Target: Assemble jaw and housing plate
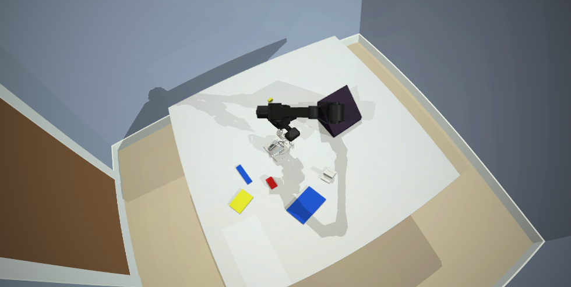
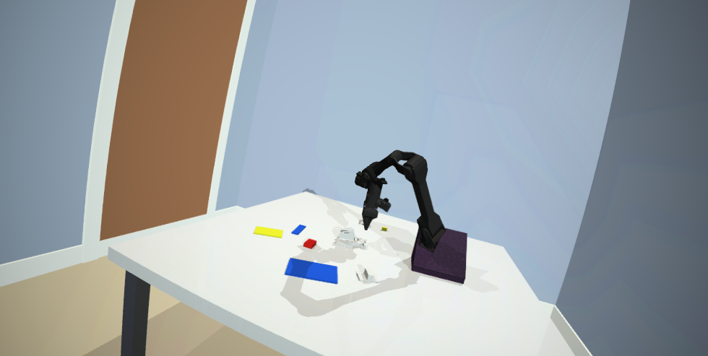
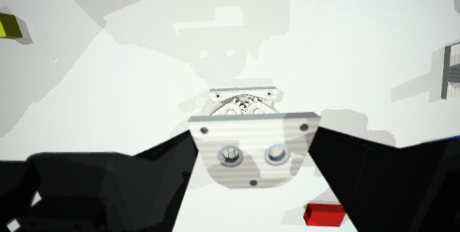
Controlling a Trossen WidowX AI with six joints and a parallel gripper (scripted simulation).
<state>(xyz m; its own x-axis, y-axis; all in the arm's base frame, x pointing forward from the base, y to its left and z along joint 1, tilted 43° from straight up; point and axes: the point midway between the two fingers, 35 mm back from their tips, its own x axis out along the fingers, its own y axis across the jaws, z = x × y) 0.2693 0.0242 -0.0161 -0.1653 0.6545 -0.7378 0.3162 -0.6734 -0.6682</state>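
My gripper (image 1: pixel 282 130) (image 2: pixel 366 228) (image 3: pixel 250 130) is shut on the housing plate (image 1: pixel 281 134) (image 2: pixel 362 222) (image 3: pixel 253 142). In the wrist view the plate hangs between both black fingers, with its two large holes and three small holes facing me. The pale gear and jaw assembly (image 1: pixel 275 148) (image 2: pixel 347 236) (image 3: pixel 243 105) stands on the table lower than the plate. Its two toothed jaw ends show side by side, each with a round boss, and the teeth appear to meet in the middle. The held plate hides the rest of the jaws in the wrist view.
A white bracket (image 1: pixel 328 175) (image 2: pixel 366 275) (image 3: pixel 452 71) stands off to one side. A red block (image 1: pixel 271 183) (image 2: pixel 310 243) (image 3: pixel 325 215), a blue slab (image 1: pixel 306 205) (image 2: pixel 311 271), a blue strip (image 1: pixel 243 174), a yellow slab (image 1: pixel 240 201) and a small yellow block (image 1: pixel 270 100) (image 3: pixel 9 26) lie around the assembly.
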